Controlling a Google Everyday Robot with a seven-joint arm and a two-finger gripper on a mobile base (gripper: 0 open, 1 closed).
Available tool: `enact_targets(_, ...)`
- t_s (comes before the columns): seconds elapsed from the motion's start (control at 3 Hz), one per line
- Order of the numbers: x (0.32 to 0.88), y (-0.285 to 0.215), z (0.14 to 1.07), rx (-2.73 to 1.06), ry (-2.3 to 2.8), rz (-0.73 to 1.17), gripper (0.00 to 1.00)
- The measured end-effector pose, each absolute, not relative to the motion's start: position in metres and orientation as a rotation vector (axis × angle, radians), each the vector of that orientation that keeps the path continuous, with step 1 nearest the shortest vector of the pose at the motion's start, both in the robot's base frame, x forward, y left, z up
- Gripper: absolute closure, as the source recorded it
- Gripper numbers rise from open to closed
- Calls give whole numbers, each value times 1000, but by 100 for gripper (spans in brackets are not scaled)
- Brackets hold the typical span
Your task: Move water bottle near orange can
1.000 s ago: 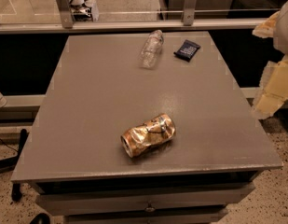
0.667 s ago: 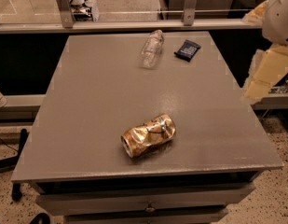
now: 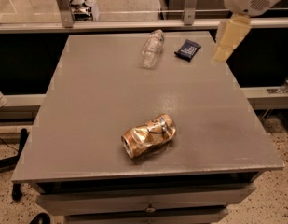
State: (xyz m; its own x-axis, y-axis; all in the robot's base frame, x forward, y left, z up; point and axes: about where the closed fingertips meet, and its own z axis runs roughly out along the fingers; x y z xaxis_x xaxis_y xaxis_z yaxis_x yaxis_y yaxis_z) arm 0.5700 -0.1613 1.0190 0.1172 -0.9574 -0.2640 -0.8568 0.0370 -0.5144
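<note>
The water bottle [image 3: 152, 48], small, clear and crinkled, lies on its side near the far edge of the grey table [image 3: 87, 106]. The orange can [image 3: 148, 135], crushed and shiny with a silver end, lies on its side near the table's front. My gripper [image 3: 229, 40] hangs from the white arm at the upper right, above the table's far right corner, to the right of the bottle and well apart from it.
A flat dark blue packet [image 3: 188, 49] lies between the bottle and my gripper. A metal rail and glass barrier [image 3: 134, 22] run behind the table. Speckled floor shows at the front corners.
My arm and gripper have moved from the right side of the table up and leftward, toward the far right corner. The bottle, can and packet have not moved.
</note>
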Motion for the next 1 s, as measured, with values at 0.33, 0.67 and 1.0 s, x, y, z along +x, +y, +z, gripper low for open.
enact_targets(0.33, 620, -127, 1012, -1947, 1568, -230, 0)
enact_targets(0.67, 620, -127, 1012, -1947, 1568, -229, 0)
enact_targets(1.0, 626, -127, 1016, -2047, 1480, -358, 0)
